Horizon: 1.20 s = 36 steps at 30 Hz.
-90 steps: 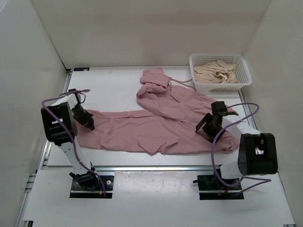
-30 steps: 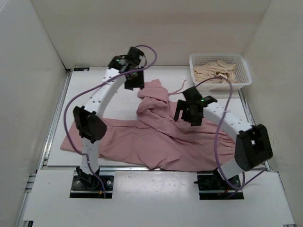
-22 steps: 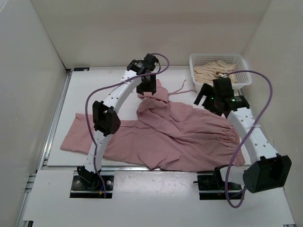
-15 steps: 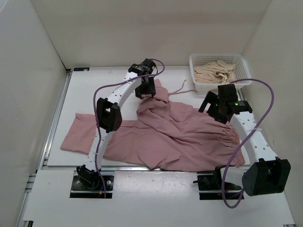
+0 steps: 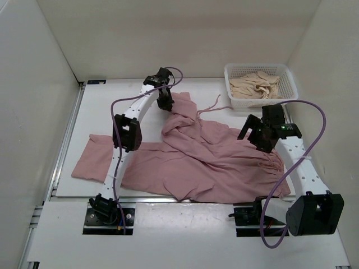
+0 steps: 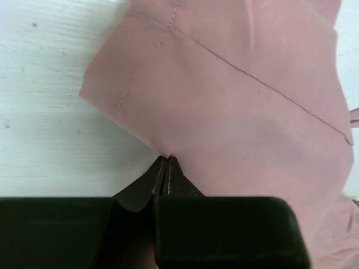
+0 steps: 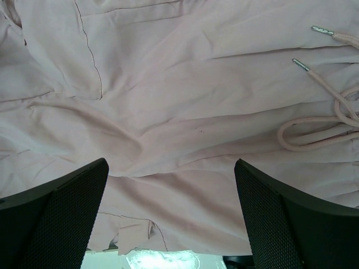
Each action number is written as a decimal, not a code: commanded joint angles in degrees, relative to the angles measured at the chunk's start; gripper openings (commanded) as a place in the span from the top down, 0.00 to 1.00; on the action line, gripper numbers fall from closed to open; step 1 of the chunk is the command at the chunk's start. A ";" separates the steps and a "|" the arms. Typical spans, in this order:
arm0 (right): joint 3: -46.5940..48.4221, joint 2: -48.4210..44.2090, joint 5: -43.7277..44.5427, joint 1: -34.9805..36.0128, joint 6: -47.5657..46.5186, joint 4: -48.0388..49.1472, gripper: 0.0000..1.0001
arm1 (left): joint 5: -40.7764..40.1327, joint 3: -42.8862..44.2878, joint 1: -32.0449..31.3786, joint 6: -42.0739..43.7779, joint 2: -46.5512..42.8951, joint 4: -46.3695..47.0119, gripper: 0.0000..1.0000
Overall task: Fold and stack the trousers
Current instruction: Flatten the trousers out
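Now: the left gripper [image 5: 166, 103] has its jaws pressed together on the very edge of the trousers [image 5: 213, 162]. They catch only a thin lip of a folded corner. Bare tabletop [image 5: 112, 103] lies to one side of the jaws, and pink cloth spreads away beyond their tips. The right gripper [image 5: 253, 136] hovers with its jaws spread wide and nothing between them. Beneath them is wrinkled waist cloth. Off to one side of them is the looped drawstring [image 7: 317, 131], its two metal-tipped ends lying loose.

Trousers: unfolded, sprawled across the tabletop. One leg is bunched up under the left jaws, and the other runs flat, well away from both pairs of jaws.

Risks, as I judge them:
- The left pinch is shallow, so a quick pull could slip the hem out.
- The bunched leg may drag as a heap rather than open flat.
- The drawstring loop sits close to the right jaws and could snag a finger on the way down.
- The right jaws may gather several layers at the waist.

Surface: matt white, faintly scuffed, and likely low in grip for cloth. Room: plain white walls [image 5: 168, 33] on three sides. A white mesh basket [image 5: 263, 101] holding a beige garment [image 5: 255, 85] stands beyond the right jaws.
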 commanded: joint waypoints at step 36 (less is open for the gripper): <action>-3.78 0.01 -3.58 -0.38 -0.55 3.01 0.03 | -7.34 -39.55 33.38 11.45 -44.01 -2.40 0.90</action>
